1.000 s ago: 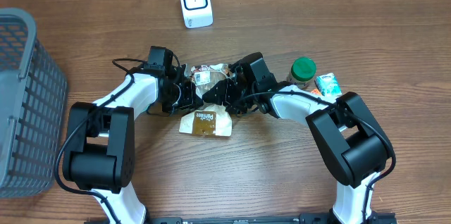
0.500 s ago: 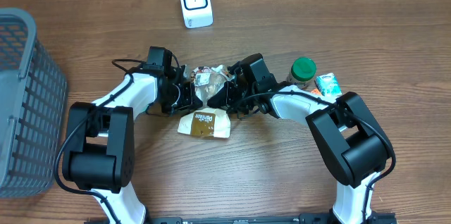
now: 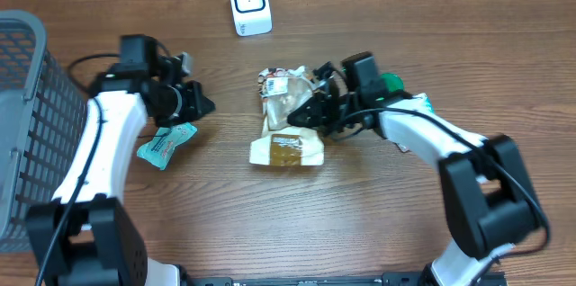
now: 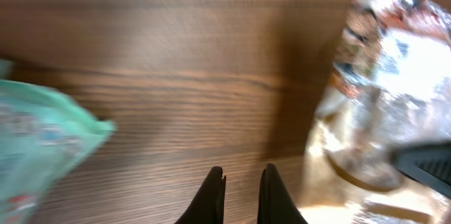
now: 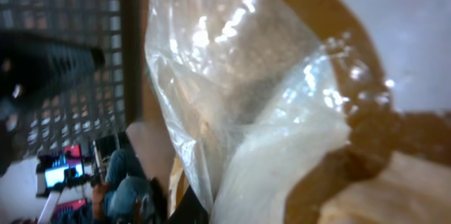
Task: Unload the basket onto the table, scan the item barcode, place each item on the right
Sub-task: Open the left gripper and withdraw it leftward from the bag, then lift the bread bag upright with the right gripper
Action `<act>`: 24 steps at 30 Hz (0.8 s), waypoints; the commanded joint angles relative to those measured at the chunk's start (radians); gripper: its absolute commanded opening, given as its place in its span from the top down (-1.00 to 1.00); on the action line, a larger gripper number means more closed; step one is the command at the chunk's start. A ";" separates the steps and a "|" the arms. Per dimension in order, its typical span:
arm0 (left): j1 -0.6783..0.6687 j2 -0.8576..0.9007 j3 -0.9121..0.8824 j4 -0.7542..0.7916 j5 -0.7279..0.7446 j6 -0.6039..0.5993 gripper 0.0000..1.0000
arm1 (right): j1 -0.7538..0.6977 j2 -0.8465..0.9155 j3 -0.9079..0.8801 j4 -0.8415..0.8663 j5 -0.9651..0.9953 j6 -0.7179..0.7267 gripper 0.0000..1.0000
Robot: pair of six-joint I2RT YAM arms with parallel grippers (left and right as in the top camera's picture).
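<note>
At the far left edge of the wooden counter (image 3: 270, 232) stands a grey plastic mesh basket (image 3: 22, 124). Just right of it, the left claw (image 3: 200, 104) hangs over bare wood. The overhead view leaves its state unclear, but its own wrist camera shows the two dark fingers (image 4: 211, 196) pressed nearly together with nothing between them. A crumpled teal foil packet (image 3: 165, 142) lies flat near that claw, towards the front. The left wrist view catches only its corner at the left edge.

At the back of the counter, a white barcode scanner (image 3: 249, 3) stands upright, well apart from both arms. The crinkled clear plastic bag (image 3: 283, 97), with a printed back end, is held up off the counter between the arms. Its front end is tan and brown.

The right claw (image 3: 310, 113) is at the bag's right side, closed and pinching the film. From overhead the fingers merge into dark hardware. The right wrist view is filled with glossy, creased plastic up close, and the basket's mesh shows behind it.

Behind the right arm, a jar with a green lid (image 3: 389, 84) peeks out. A small green-and-white carton (image 3: 421, 102) lies just beside it, partly hidden.
</note>
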 commanded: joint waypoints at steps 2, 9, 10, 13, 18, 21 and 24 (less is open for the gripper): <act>0.066 -0.024 0.024 -0.014 -0.013 0.074 0.91 | -0.054 -0.113 0.029 -0.092 -0.155 -0.206 0.92; 0.085 -0.021 0.024 -0.002 -0.063 0.073 0.13 | -0.053 -0.205 0.030 -0.206 -0.177 -0.286 0.92; 0.085 -0.021 0.024 -0.002 -0.076 0.073 -0.04 | -0.053 -0.212 0.030 -0.209 -0.180 -0.286 0.92; 0.085 -0.021 0.024 -0.003 -0.107 0.073 -0.39 | -0.052 -0.229 0.030 -0.209 -0.204 -0.285 0.92; 0.085 -0.021 0.024 -0.003 -0.127 0.073 -0.99 | -0.048 -0.233 0.030 -0.219 -0.235 -0.285 0.92; 0.085 -0.021 0.024 -0.003 -0.127 0.073 -0.99 | -0.034 -0.233 0.030 -0.211 -0.235 -0.285 0.92; 0.085 -0.021 0.024 -0.003 -0.127 0.073 -0.99 | -0.025 -0.233 0.030 -0.188 -0.235 -0.285 0.92</act>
